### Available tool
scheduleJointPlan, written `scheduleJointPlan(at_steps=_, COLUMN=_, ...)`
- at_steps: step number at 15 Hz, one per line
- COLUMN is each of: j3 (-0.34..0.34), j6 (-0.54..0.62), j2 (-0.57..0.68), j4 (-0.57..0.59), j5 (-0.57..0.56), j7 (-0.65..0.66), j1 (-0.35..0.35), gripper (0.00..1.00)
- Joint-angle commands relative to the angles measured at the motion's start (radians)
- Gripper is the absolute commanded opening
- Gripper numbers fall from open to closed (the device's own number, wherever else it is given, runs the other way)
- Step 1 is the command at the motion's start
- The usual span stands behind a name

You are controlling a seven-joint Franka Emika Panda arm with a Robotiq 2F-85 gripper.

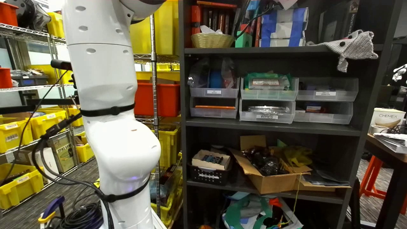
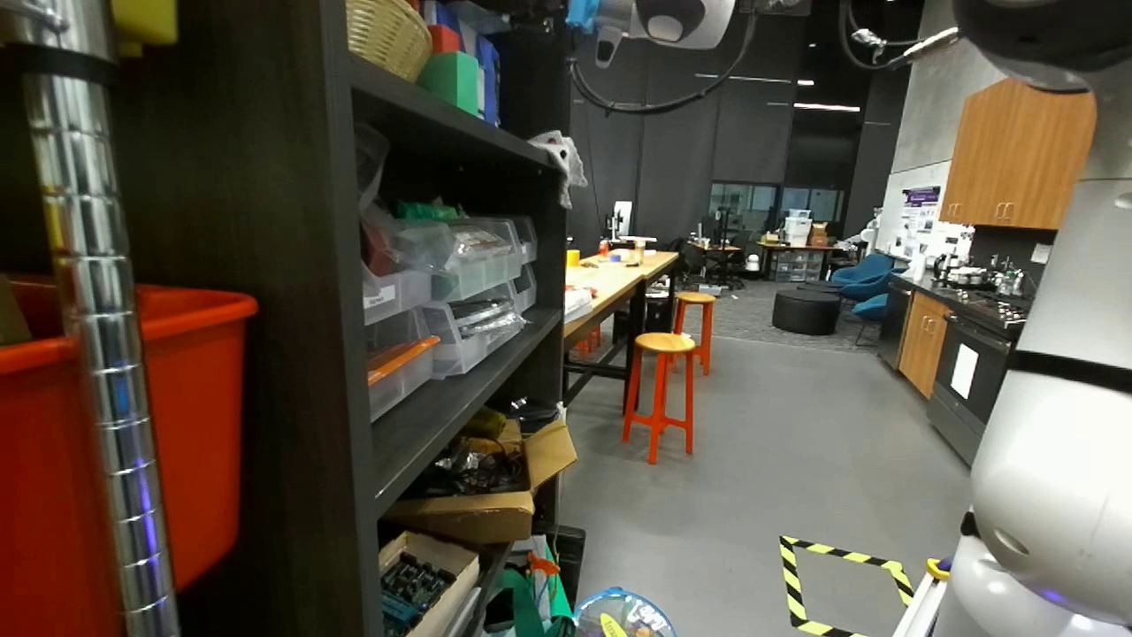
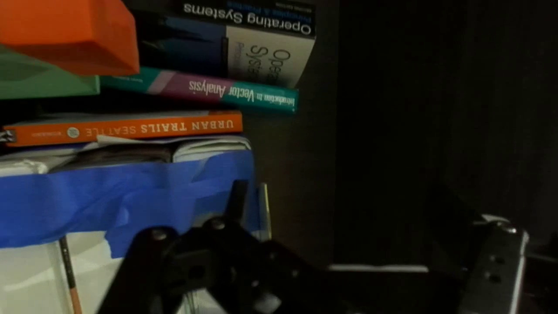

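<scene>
Dark bookshelf (image 1: 286,128) beside an upright arm (image 1: 105,79) bent at its top, tool (image 3: 368,205) wide-jawed and empty

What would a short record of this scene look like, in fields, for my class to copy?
Tool: open, jaws wide apart; gap too dark to judge
Nearest thing: blue-taped bundle, overlapped by the tool in the wrist view; contact unclear
Books alongside: orange Urban Trails Seattle, then Introduction to Vector Analysis, then Operating Systems
Upper shelf: wicker basket, grey knitted toy drooping over the edge
Below: six clear bins in two rows, one labelled WIRES; beneath them, open cardboard box
Room: orange-legged stools in an exterior view
</scene>
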Motion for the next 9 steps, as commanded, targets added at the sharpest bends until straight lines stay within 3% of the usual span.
scheduleJointPlan(at_steps=1, j3=0.047, j6=0.135, j2=0.119, j4=0.151, j5=-0.014, j7=0.013, j1=0.002, gripper=1.0)
scheduleJointPlan(at_steps=7, j3=0.07, j6=0.284, j2=0.214, j4=0.282, j5=-0.093, j7=0.012, j1=0.02, gripper=1.0)
scheduleJointPlan(at_steps=8, j3=0.068, j6=0.294, j2=0.218, j4=0.292, j5=-0.106, j7=0.02, j1=0.022, gripper=0.94)
scheduleJointPlan(at_steps=9, j3=0.067, j6=0.299, j2=0.221, j4=0.301, j5=-0.111, j7=0.018, j1=0.02, gripper=0.73)
